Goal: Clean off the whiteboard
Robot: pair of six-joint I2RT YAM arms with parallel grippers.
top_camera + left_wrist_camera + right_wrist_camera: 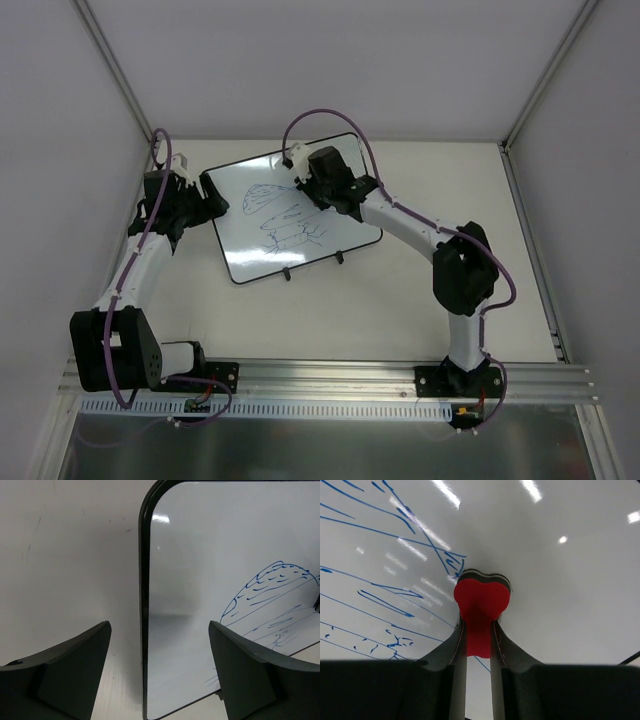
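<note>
Right tool pins red eraser against whiteboard.

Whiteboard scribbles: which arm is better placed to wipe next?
Right: the right end effector is shut on the red eraser against the whiteboard, beside the blue scribbles. The left end effector is open at its edge, empty.

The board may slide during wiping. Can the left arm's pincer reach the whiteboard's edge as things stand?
Probably yes: the left pincer is open, straddling the black rim of the whiteboard, with nothing else in the gap.
</note>
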